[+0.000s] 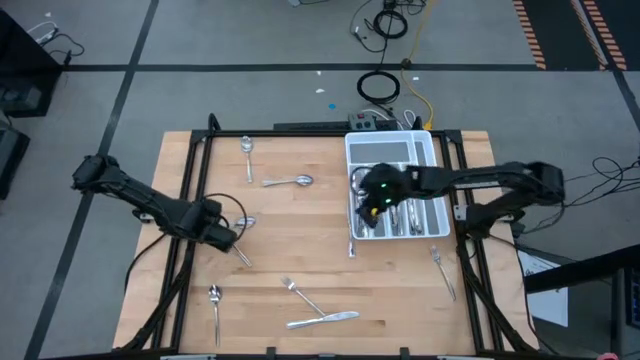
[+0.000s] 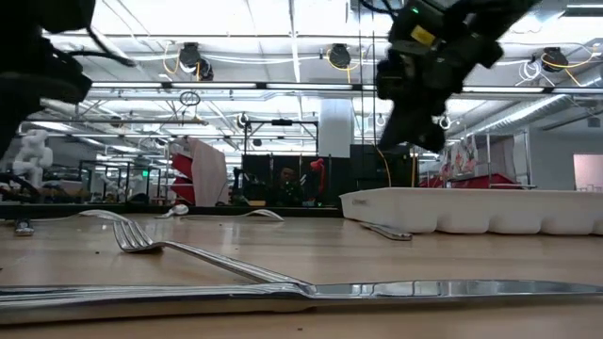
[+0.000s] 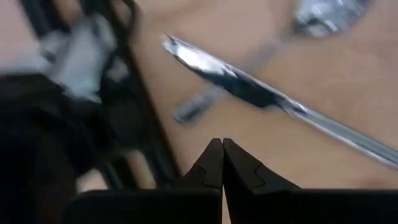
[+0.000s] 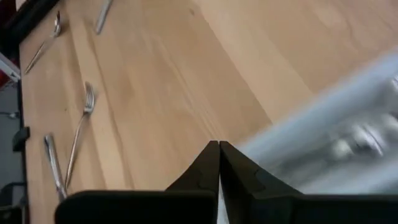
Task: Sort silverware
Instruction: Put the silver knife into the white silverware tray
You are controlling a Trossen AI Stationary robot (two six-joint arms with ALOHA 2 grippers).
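Observation:
The silverware lies scattered on the wooden table: spoons (image 1: 247, 152) (image 1: 290, 182) toward the far side, and a fork (image 1: 300, 294) and a knife (image 1: 325, 320) near the front edge. My left gripper (image 1: 226, 238) is shut and low near the table's left side. Just beyond its fingertips (image 3: 222, 163) a knife (image 3: 267, 99) and a spoon (image 3: 328, 14) lie flat. My right gripper (image 1: 374, 203) is shut, holds nothing, and hangs above the left part of the white tray (image 1: 432, 150). It is well clear of the tray (image 2: 471, 209) in the low view, and in the right wrist view its fingers (image 4: 219, 163) stand by the tray's edge (image 4: 336, 118).
Several pieces lie inside the tray (image 1: 405, 215). A fork (image 1: 441, 268) lies near the table's right edge, a spoon (image 1: 214, 300) near the front left, and a small piece (image 1: 352, 248) just in front of the tray. A black frame (image 1: 190, 190) runs along the table's sides. Cables lie on the floor beyond.

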